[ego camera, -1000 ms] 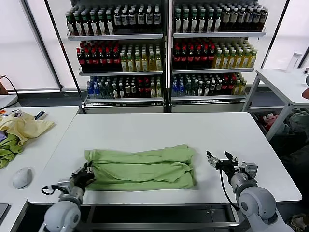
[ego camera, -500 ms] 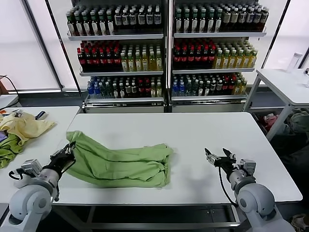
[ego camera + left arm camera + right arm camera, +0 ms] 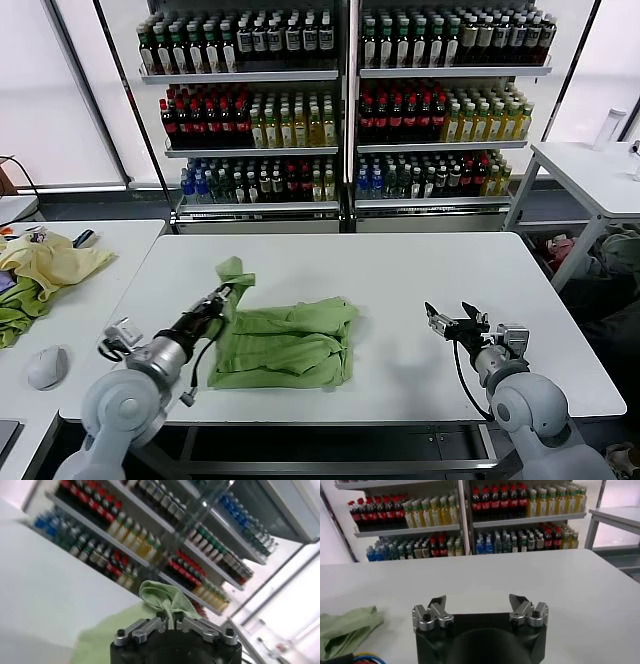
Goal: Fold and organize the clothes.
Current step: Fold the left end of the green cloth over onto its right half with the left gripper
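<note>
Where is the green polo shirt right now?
In the head view, the green polo shirt lies left of centre on the white table, one end lifted by the left gripper.

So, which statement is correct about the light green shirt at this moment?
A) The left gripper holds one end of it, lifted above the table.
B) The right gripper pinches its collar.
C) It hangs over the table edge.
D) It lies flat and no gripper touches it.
A: the left gripper is shut on a raised bunch of the light green shirt, while the right gripper stands open, apart from it.
</note>
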### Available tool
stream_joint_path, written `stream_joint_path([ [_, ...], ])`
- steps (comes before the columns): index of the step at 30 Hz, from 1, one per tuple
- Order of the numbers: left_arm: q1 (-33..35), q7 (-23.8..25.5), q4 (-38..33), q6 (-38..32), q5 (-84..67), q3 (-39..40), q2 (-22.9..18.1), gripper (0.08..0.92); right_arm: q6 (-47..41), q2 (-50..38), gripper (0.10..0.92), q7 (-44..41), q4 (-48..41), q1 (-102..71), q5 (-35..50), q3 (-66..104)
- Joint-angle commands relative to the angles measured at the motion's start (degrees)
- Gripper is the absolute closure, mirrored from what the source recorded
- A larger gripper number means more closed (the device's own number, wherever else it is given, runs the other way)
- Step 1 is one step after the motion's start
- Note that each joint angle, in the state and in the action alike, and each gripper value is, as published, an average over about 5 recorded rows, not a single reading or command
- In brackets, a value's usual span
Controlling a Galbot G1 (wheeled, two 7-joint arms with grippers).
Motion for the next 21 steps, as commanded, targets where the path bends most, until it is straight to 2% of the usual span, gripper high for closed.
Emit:
stream_joint_path([
  [1,-8.5,-2.4,6.7,0.7,0.5,16.0,-6.8,0.861,0.0,-0.2,0.203,-0.1,-0.5,0.4,0.2,0.1],
  [6,-9.7,-2.3,9.2,1.5,4.6,19.1,-7.5,0.861,0.0,-0.5,0.203,-0.1,-0.6,0.6,0.4,0.3],
  [10,-9.0,-0.3,8.1,2.4,8.9,20.1,-6.7,0.848,0.0,-0.5,0.203,-0.1,-0.7,0.8,0.4,0.1],
  [13,-8.2,1.9,6.4,2.5,13.6,20.9,-5.8,0.787,0.0,-0.4,0.203,-0.1,-0.8,1.0,0.3,-0.2],
  [21,-5.5,4.7,3.5,2.0,18.9,20.6,-5.1,0.555,-0.1,0.2,0.203,0.0,-0.8,1.3,-0.1,-1.1],
])
